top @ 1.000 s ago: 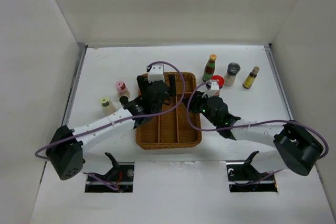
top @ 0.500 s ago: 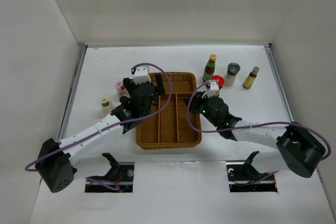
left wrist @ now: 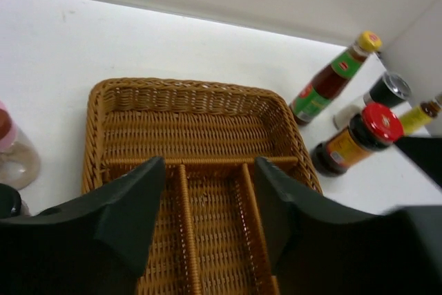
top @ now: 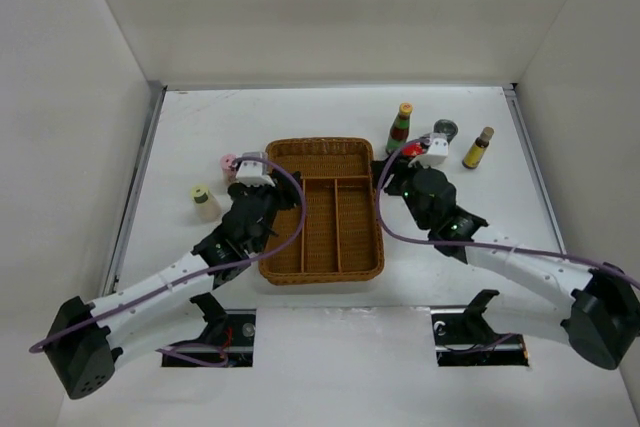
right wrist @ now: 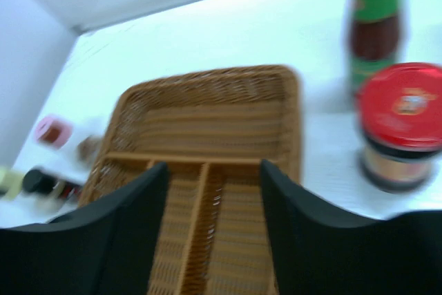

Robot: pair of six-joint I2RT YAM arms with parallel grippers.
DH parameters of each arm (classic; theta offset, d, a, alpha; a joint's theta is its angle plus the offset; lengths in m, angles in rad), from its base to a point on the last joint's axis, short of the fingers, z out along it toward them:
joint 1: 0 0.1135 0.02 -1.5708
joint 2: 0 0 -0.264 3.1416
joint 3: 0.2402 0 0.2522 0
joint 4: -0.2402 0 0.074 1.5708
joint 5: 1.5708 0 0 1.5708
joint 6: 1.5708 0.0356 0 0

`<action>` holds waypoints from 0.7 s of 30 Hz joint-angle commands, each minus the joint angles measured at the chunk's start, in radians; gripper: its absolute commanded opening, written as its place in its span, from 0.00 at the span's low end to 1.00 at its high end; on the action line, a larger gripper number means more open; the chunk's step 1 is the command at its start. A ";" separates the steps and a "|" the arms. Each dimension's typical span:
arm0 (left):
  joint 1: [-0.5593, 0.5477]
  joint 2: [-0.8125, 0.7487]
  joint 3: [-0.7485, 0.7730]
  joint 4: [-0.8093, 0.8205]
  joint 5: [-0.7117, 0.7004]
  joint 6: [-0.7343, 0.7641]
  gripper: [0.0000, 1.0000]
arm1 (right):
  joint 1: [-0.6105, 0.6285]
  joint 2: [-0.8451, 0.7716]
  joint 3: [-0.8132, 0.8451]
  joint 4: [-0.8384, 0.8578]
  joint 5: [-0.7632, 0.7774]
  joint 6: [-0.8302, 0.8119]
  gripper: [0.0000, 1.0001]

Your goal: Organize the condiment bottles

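**A:** Both arms have pulled away from the middle of the tray (top: 320, 140). The left gripper (left wrist: 208, 164) now sits at its left edge, and the right gripper (right wrist: 214, 165) has gone out toward the far right corner.

**B:** Is either one carrying anything?

**A:** No. Each pair of jaws stands partly apart, with only wicker showing between them. The tray's compartments look empty, and every bottle is standing on the table (top: 200, 117).

**B:** Where are the bottles?

**A:** Three are to the left of the tray. The pink-capped and black-capped jars are just beside the left gripper, and the pale-capped jar (top: 203, 200) is nearer and further left. Four are at the far right: the red-capped jar (top: 414, 151), the tall bottle (top: 400, 127), the grey-capped jar (top: 445, 131) and the small yellow bottle (top: 478, 147).

**B:** So which arm takes which?

**A:** I think the left arm takes the pink jar and the right arm takes the red one, since each is the closest.

**B:** Are they lined up?

**A:** Not yet. The left wrist camera looks across the tray, and the pink jar is only a sliver at its left border, well off the line between the jaws. That gripper probably has to turn left. The right wrist camera also faces the tray, with the red jar off to the right of its jaws and the tall bottle just beyond that.

**B:** Which way do the jars lie?

**A:** Both stand upright, so their long axis is vertical. A side-on grip around the body seems the natural choice.
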State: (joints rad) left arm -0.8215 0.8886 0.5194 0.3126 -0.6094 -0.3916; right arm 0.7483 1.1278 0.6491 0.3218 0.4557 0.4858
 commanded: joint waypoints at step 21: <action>-0.077 0.148 -0.219 0.511 0.258 -0.066 0.53 | -0.254 0.253 0.284 -0.375 0.047 -0.101 1.00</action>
State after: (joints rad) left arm -0.9051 1.0687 0.3134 0.7242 -0.3698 -0.4427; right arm 0.5117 1.3518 0.8734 -0.0509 0.5243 0.4030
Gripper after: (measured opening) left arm 0.520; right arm 0.998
